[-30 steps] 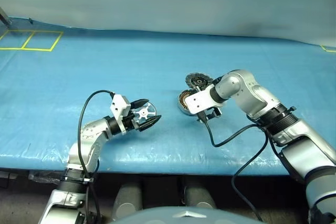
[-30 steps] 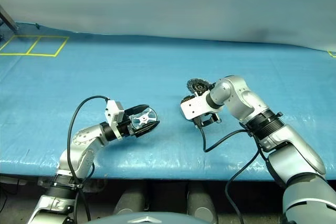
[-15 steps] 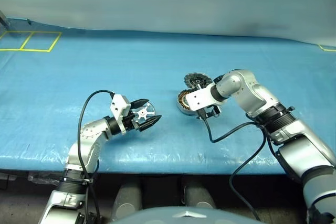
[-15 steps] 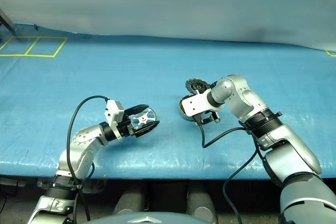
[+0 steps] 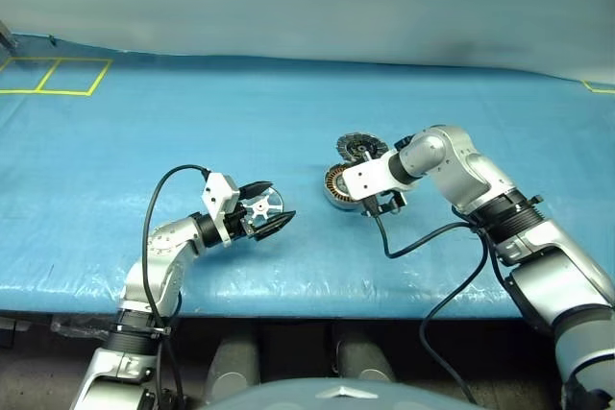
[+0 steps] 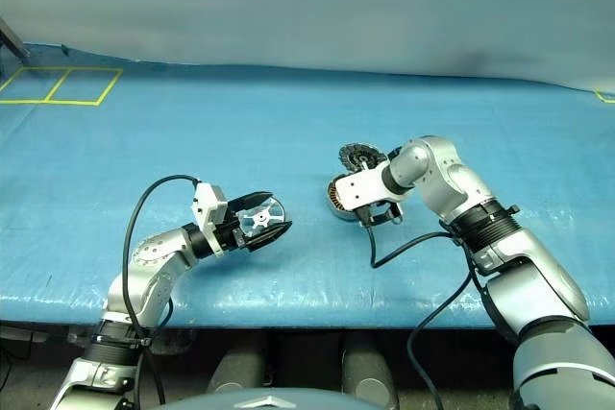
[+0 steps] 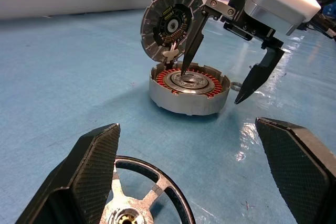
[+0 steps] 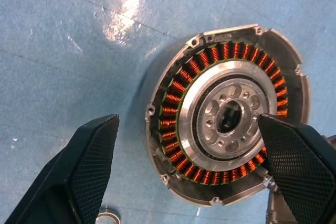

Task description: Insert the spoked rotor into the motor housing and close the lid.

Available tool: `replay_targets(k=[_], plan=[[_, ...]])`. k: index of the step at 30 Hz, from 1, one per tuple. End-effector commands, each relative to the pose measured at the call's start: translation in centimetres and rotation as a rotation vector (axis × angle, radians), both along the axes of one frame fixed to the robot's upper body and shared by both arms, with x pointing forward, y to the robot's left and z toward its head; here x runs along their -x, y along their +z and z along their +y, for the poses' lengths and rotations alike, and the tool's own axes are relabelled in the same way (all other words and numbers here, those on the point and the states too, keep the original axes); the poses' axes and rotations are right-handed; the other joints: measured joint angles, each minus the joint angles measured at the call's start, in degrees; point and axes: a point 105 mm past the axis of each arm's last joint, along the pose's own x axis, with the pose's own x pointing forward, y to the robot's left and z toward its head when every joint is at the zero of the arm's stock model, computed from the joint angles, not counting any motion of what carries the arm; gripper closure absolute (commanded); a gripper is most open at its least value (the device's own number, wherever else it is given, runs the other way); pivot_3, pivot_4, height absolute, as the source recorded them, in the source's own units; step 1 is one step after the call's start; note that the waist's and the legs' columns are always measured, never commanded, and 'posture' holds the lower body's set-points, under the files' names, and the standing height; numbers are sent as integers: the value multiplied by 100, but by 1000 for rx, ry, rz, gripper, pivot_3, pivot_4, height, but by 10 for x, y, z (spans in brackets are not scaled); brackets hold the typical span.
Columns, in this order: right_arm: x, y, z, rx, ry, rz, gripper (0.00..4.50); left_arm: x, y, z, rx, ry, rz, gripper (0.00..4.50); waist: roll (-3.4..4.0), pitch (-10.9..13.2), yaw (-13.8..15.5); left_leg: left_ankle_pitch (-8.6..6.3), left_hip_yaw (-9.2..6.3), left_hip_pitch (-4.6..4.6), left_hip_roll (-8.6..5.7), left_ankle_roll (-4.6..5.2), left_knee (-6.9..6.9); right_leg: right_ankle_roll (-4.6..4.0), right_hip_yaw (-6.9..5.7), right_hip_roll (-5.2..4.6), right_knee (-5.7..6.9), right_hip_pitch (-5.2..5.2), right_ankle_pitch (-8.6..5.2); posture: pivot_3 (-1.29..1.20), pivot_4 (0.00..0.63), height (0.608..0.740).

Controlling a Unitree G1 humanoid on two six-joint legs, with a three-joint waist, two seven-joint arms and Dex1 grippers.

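Observation:
The motor housing (image 7: 188,92) sits on the blue table, its copper windings (image 8: 185,85) ringing a silvery centre. Its ribbed lid (image 7: 170,23) stands upright, joined at the housing's far edge. My right gripper (image 5: 381,205) hangs open over the housing, pointing steeply down. One fingertip (image 7: 182,69) is at the housing's centre and the other (image 7: 241,97) is outside its wall. The spoked rotor (image 7: 134,203) lies between the wide-apart fingers of my open left gripper (image 5: 279,201), close against one finger (image 7: 92,171) and clear of the other.
A tiny metal ring (image 8: 107,214) lies on the table beside the housing. Yellow tape squares (image 5: 53,74) mark the far left corner. The right arm's black cable (image 5: 413,247) loops toward the table's front edge (image 5: 288,293).

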Motion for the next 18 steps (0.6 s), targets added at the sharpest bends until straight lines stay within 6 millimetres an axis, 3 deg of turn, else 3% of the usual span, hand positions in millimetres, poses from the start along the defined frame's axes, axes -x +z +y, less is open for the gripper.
replay_targets(k=[1, 18], plan=[[0, 12, 4, -36, 11, -39, 65, -1, 8, -3, 10, -16, -30, 0, 0, 0, 1, 0, 0, 0, 0, 0, 0, 0, 0, 0, 0, 0, 0, 0, 150, 740], [2, -5, -5, 0, -21, 14, 65, -1, 7, -1, 5, -4, -28, 0, 0, 0, -1, 0, 0, 1, 0, 0, 1, 0, 0, 0, -1, 1, 0, 0, 150, 740]])
